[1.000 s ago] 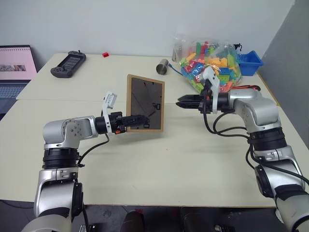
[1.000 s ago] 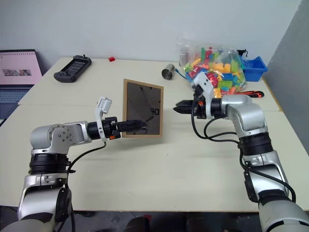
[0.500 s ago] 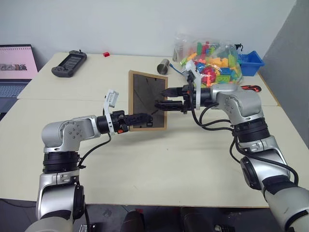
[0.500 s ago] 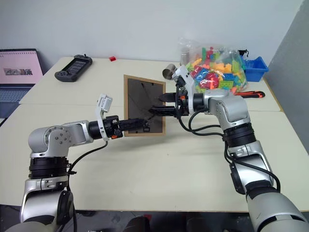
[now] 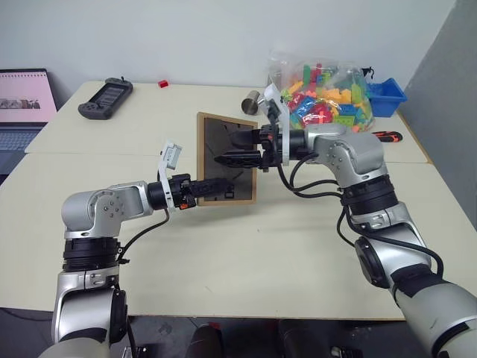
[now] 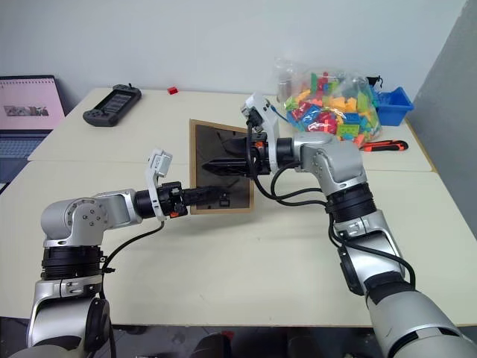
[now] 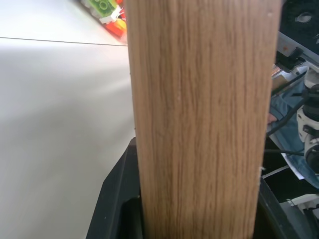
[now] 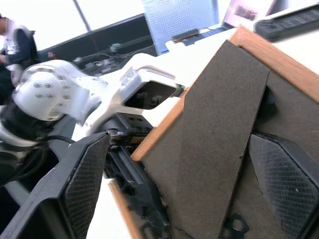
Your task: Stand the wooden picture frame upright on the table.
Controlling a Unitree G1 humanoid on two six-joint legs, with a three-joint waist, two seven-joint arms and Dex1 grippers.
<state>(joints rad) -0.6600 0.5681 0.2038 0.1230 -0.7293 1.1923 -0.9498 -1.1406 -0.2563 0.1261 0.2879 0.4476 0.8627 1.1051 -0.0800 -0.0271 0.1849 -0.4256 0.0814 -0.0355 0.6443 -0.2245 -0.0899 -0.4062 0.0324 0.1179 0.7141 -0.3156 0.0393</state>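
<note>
On the table (image 5: 223, 253), toward its far left corner, a black game console (image 5: 106, 98) is seen. Nearer the middle, the wooden picture frame (image 5: 226, 159) is held upright, its left edge clamped between the fingers of the left gripper (image 5: 212, 187). Across its dark face, the right gripper (image 5: 227, 154) is positioned with its fingers (image 8: 84, 184) spread wide apart. Farther right, a bag of coloured bricks (image 5: 328, 93) is shown.

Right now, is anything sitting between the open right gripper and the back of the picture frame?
Nothing visible. The right gripper is open right at the wooden picture frame, its fingers straddling the dark stand flap on the back. The left gripper grips the frame's left edge. The table beneath is bare.
</note>
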